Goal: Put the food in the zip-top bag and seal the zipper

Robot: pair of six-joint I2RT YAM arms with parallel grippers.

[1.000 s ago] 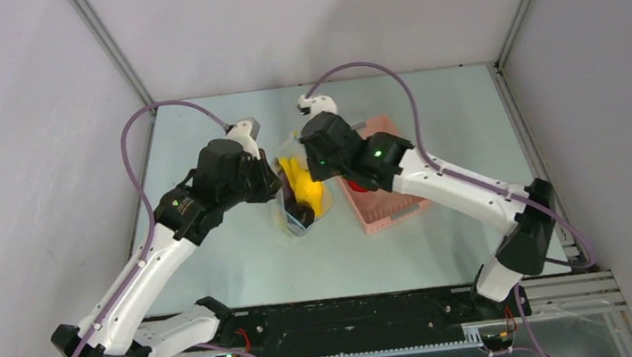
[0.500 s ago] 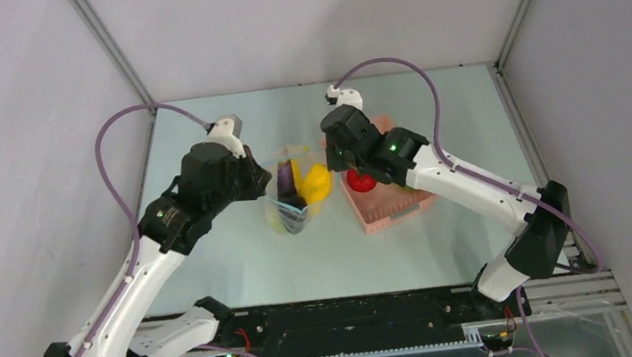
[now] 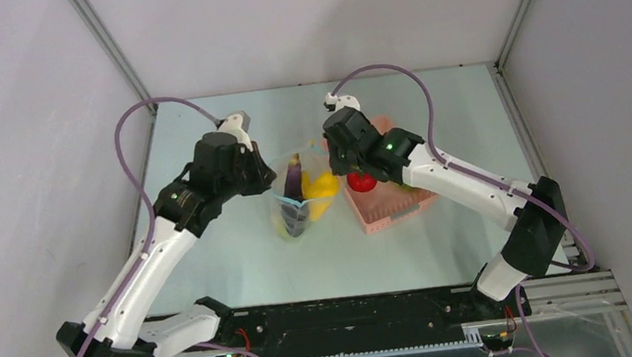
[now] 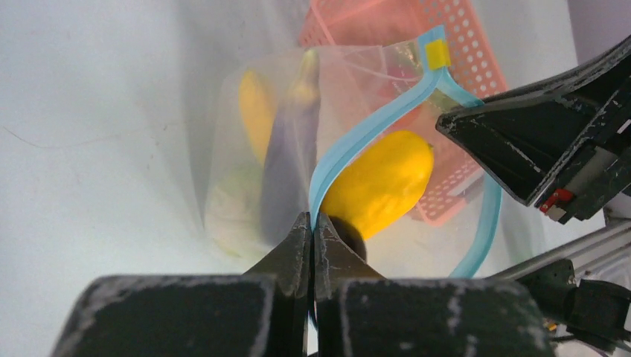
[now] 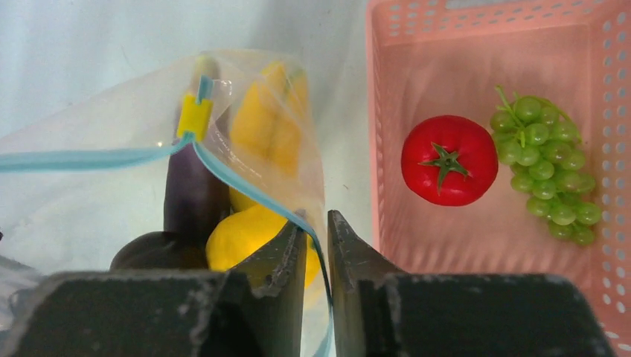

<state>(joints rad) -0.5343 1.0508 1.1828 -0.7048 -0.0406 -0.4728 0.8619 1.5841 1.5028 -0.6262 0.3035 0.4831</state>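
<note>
The clear zip-top bag (image 3: 296,209) lies between my grippers with its mouth held open. Inside it are a yellow piece (image 4: 379,182), a dark purple eggplant (image 5: 190,193), a banana (image 5: 268,126) and a pale green piece (image 4: 231,208). My left gripper (image 4: 312,223) is shut on the light blue zipper (image 4: 372,126) at the near lip; it also shows in the top view (image 3: 270,182). My right gripper (image 5: 316,223) stands narrowly open with the other zipper lip (image 5: 245,186) running between its fingers; it also shows in the top view (image 3: 340,165). A red tomato (image 5: 449,160) and green grapes (image 5: 551,171) lie in the basket.
The pink plastic basket (image 3: 399,209) stands right beside the bag, under my right arm; its wall (image 5: 491,59) fills the right of the right wrist view. A yellow slider (image 5: 194,117) sits at the zipper's far end.
My right gripper left the middle of the bag, swung back and right, and now straddles the bag's right lip. My left arm shifted slightly, still holding the zipper. The bag mouth spread wider.
</note>
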